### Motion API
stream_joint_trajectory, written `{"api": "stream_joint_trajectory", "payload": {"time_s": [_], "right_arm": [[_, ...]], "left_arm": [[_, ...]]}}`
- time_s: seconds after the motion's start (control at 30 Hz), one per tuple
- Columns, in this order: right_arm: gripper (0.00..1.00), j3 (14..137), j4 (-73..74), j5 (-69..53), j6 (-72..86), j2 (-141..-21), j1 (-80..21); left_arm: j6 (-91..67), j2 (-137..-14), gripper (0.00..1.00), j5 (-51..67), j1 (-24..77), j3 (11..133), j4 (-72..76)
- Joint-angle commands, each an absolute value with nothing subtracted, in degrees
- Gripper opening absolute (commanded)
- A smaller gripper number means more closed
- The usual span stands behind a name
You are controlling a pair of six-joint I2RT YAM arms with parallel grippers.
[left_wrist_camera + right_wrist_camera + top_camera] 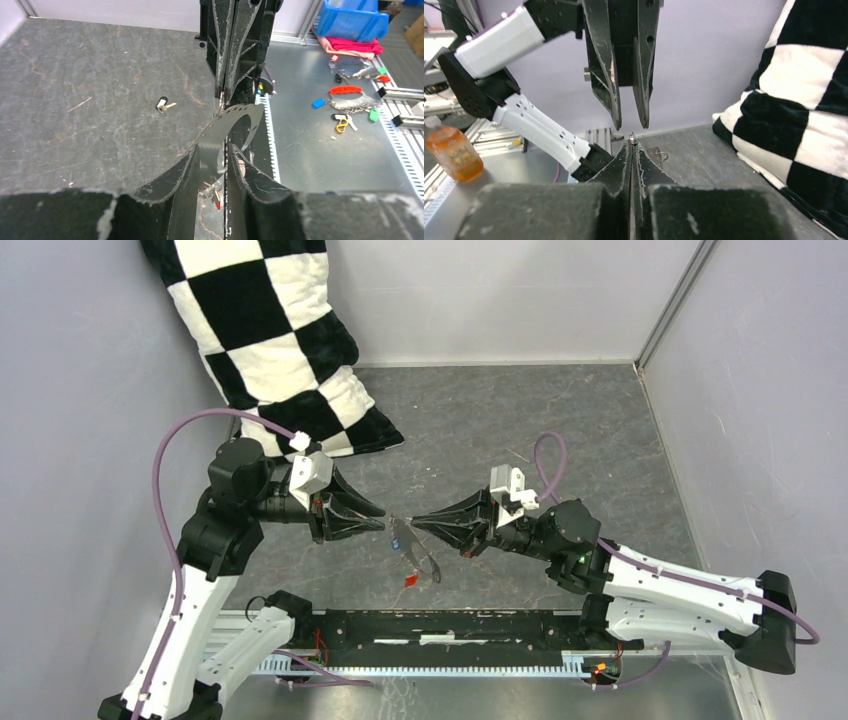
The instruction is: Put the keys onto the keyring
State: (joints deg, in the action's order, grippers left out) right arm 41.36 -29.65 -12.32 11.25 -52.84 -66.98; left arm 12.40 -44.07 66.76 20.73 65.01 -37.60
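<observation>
Right gripper (413, 522) clenched on keyring (218, 131), frame centre; red key (411, 580) hangs beneath; left gripper (384, 524) released, jaws apparently just short of the ring; advise steady hold, no twisting; dark key (163, 104) loose, left of centre.

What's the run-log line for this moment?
left gripper: open, just short of keyring | right gripper: shut on keyring | red key: hanging below keyring | dark key: loose on table
</observation>
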Motion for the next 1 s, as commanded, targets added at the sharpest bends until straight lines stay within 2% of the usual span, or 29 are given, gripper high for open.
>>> {"api": "stream_joint_trajectory", "payload": {"time_s": [0.0,0.2,0.4,0.97], "right_arm": [[0.01,40.40,-44.76,-11.14,15.82,-53.21,-66.72],[0.01,38.24,-55.03,-12.33,19.46,-56.06,-66.75],[0.01,38.86,-58.63,-13.66,20.91,-59.53,-66.97],[0.01,41.31,-58.54,-13.53,18.45,-63.35,-68.28]], "left_arm": [[1.96,-43.92,0.34,70.19,20.89,63.11,-29.83],[-3.54,-44.07,0.36,71.71,20.87,61.42,-25.04],[-10.99,-44.17,0.42,72.03,20.91,60.18,-16.49],[-11.88,-44.38,0.36,75.15,21.00,60.91,-15.74]]}}
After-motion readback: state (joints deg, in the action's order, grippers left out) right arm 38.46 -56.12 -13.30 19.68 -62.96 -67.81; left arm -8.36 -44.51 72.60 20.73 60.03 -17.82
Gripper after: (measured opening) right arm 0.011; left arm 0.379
